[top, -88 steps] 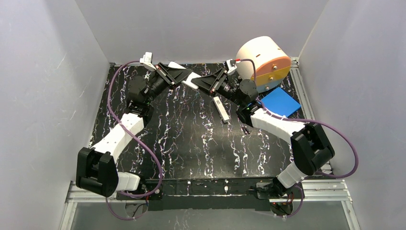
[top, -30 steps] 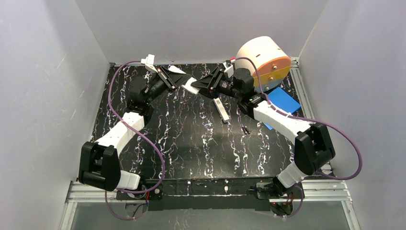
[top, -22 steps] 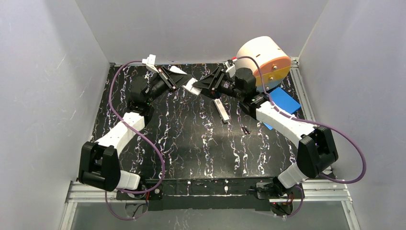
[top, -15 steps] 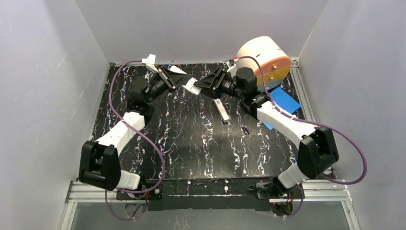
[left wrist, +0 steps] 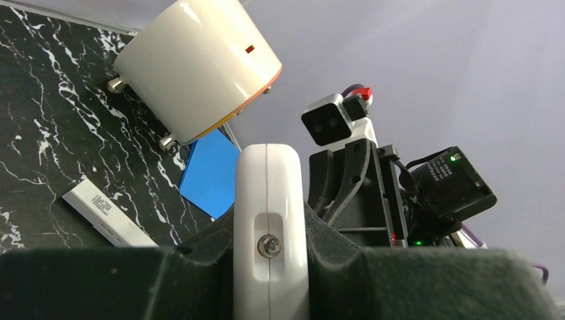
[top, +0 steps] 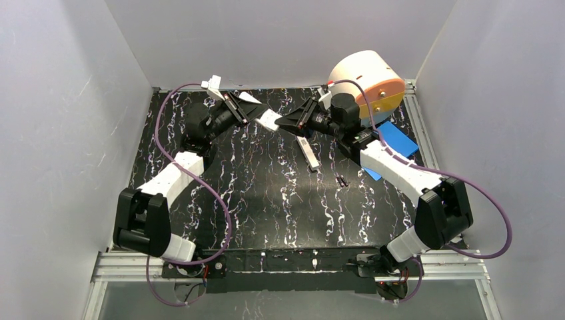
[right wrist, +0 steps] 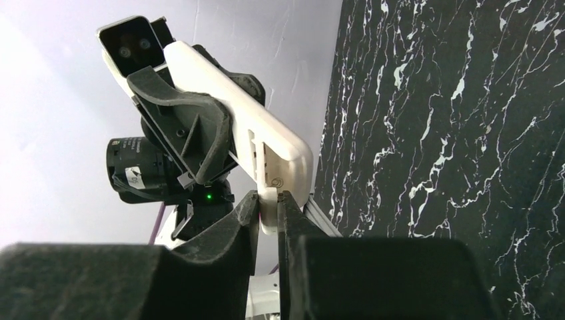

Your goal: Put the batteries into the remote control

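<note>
The long slim white plastic remote control (top: 268,119) hangs above the far middle of the black marbled tabletop (top: 266,200). The left pincer (left wrist: 270,267) clamps it, and its long axis points at the right pincer (right wrist: 268,210), which is pinched on a small white battery at the remote's open compartment. The tiny dark batteries (top: 342,181) (too small to count) lie on the tabletop well apart from both pincers, nearer the right arm (top: 393,170).

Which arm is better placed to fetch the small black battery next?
Right, probably. The small black cylindrical battery lies on the black marbled table beside the right arm, far from the left one. The left gripper is shut on the long white plastic remote; the right gripper pinches a small white battery at its open compartment.
</note>
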`<act>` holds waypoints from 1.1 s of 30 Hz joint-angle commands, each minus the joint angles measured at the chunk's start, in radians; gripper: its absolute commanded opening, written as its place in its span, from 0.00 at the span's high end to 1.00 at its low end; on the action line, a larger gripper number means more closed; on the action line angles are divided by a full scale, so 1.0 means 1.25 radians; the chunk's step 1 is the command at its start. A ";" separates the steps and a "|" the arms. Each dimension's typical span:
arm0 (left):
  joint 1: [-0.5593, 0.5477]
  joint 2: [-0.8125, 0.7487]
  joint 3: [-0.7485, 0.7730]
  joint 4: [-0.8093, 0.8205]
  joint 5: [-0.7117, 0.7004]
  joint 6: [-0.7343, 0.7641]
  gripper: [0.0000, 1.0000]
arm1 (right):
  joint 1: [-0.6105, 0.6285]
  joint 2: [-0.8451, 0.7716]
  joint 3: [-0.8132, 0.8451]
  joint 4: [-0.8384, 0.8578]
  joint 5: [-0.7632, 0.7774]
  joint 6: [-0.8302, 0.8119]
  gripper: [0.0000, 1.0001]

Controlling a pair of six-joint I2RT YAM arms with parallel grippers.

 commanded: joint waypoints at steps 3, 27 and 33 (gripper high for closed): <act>-0.001 -0.005 0.034 -0.003 0.011 0.039 1.00 | -0.006 -0.017 0.011 0.022 -0.026 -0.003 0.93; 0.097 -0.082 0.114 -0.298 0.071 0.313 1.00 | -0.030 0.183 -0.022 -0.239 -0.307 -0.490 0.96; 0.097 -0.093 0.123 -0.299 0.110 0.288 1.00 | -0.026 0.289 -0.010 -0.279 -0.309 -0.528 0.91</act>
